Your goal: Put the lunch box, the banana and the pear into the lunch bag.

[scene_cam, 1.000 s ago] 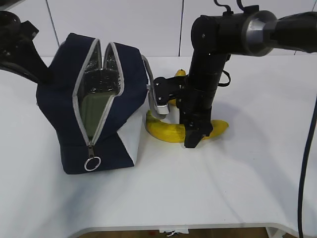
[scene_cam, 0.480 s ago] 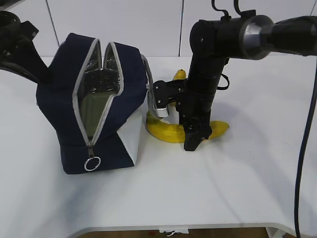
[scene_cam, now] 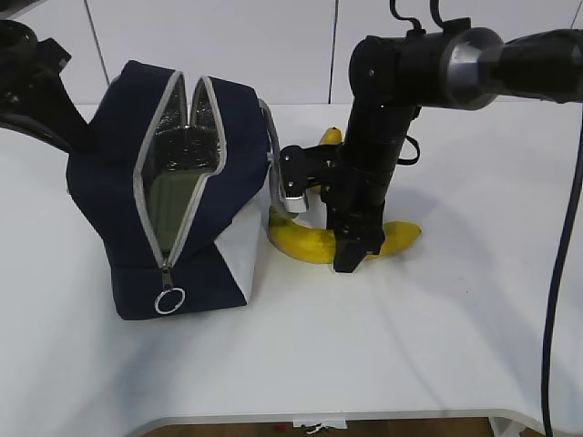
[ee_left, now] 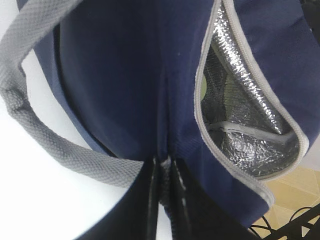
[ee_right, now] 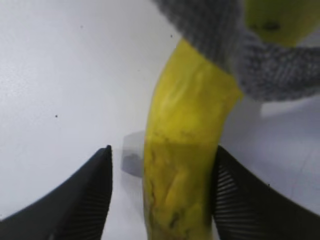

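The banana (scene_cam: 305, 241) lies on the white tabletop (scene_cam: 437, 319) just right of the lunch bag (scene_cam: 173, 191), under the bag's grey handle (ee_right: 220, 40). The right gripper (ee_right: 160, 195) straddles it, fingers (ee_right: 87, 195) spread, one touching its side, the other apart. The bag stands unzipped (the green-lidded lunch box (scene_cam: 173, 211) inside). The left gripper (ee_left: 165, 200) pinches the bag's navy fabric, fingers closed.

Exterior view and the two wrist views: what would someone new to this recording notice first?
The navy lunch bag stands unzipped at left, silver lining showing and a sage-green lid inside. Right of it, the right gripper straddles the banana lying on the white table, one jaw touching its side and the other apart. The left gripper pinches the bag's fabric, at the bag's left side.
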Robot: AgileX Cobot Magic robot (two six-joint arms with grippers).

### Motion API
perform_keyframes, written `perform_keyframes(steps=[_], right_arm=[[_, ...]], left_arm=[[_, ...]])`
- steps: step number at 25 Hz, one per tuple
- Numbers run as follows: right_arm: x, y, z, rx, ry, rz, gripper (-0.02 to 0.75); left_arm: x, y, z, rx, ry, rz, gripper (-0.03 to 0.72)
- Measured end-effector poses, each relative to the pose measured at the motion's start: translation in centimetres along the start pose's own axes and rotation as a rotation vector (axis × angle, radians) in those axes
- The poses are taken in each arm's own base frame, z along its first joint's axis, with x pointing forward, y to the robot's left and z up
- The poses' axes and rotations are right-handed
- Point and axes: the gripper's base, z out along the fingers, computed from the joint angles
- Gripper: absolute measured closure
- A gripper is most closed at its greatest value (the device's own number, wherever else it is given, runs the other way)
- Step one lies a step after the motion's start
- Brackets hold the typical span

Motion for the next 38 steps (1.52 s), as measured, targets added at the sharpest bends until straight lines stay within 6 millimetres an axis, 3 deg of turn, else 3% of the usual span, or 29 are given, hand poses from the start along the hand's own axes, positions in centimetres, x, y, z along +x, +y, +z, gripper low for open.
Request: perform_keyframes(steps=[5,8,15,25,30,38], right_arm=[[0.0,-0.1,0.0,0.006,-0.002,0.0,0.419],[0.0,0.0,0.0,0.001,-0.002,0.003,0.451],[-0.2,-0.1,-0.6,-0.002,-0.003,0.044,0.453],[0.1,-0.3,-2.2,0.057,0.034,0.357,0.454],[0.0,0.1,-4.5,0.108,0.017,0.456,0.454],[-0.1,1.0,-8.7,0.195,-0.011,0.458,0.454]], left_arm=[[0.0,0.0,0.0,0.0,0.0,0.0,0.676],[0.0,0.0,0.0,0.0,0.0,0.0,0.676],[0.0,0.0,0.0,0.0,0.0,0.0,0.676],[0.0,0.0,0.0,0.0,0.0,0.0,0.676],[0.0,0.0,0.0,0.0,0.0,0.0,0.676],[0.0,0.0,0.0,0.0,0.0,0.0,0.676]])
